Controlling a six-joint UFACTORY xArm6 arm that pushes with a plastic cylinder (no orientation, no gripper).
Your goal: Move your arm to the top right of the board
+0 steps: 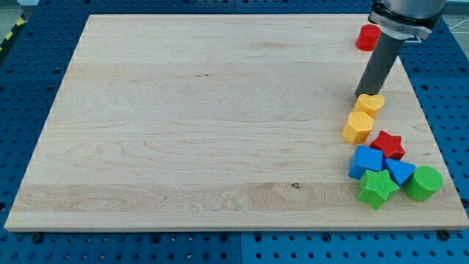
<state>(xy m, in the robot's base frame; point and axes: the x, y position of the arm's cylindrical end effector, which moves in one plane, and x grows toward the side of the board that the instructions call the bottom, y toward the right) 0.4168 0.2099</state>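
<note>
My tip (362, 94) rests on the wooden board (205, 117) near its right side, at the lower end of the dark rod (379, 62). It sits just above and touching or almost touching a small yellow heart block (370, 103). A red cylinder block (368, 37) stands at the view's top right, above and right of the tip, partly behind the rod.
Below the yellow heart lies a yellow hexagon block (358, 127). Further down at the right are a red star (388, 144), a blue cube-like block (366, 161), a blue triangle (399, 171), a green star (378, 188) and a green cylinder (423, 182). Blue pegboard (29, 66) surrounds the board.
</note>
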